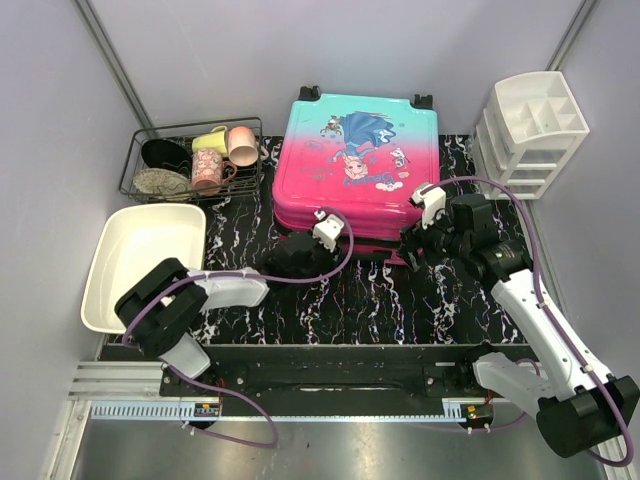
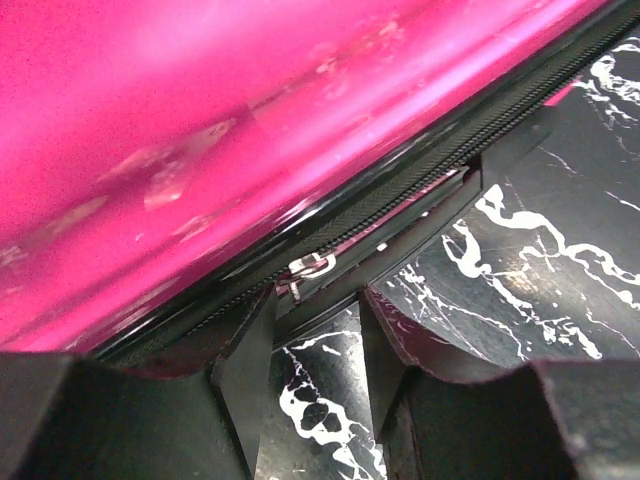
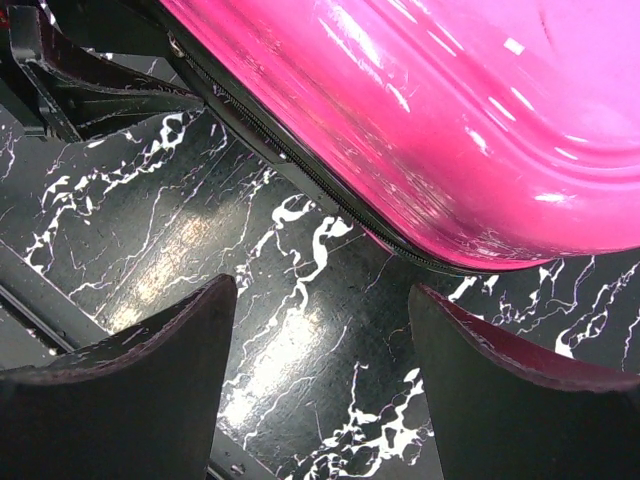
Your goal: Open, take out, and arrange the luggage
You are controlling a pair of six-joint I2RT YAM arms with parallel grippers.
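The luggage (image 1: pixel 355 165), a teal-to-pink hard-shell suitcase with a princess print, lies flat and closed at the back middle, wheels at its far edge. My left gripper (image 1: pixel 298 258) is at its near pink edge. In the left wrist view the gripper (image 2: pixel 315 315) is open with a narrow gap. A small metal zipper pull (image 2: pixel 310 267) on the black zipper band lies just beyond the fingertips, not held. My right gripper (image 1: pixel 414 246) is at the suitcase's near right corner. In the right wrist view it (image 3: pixel 320 310) is wide open and empty over the mat, beside the pink shell (image 3: pixel 450 110).
A wire basket (image 1: pixel 135 160) with cups and bowls stands at the back left. A white tub (image 1: pixel 105 275) lies at the left. A white drawer organizer (image 1: pixel 530 135) stands at the back right. A black marbled mat (image 1: pixel 370 300) covers the table.
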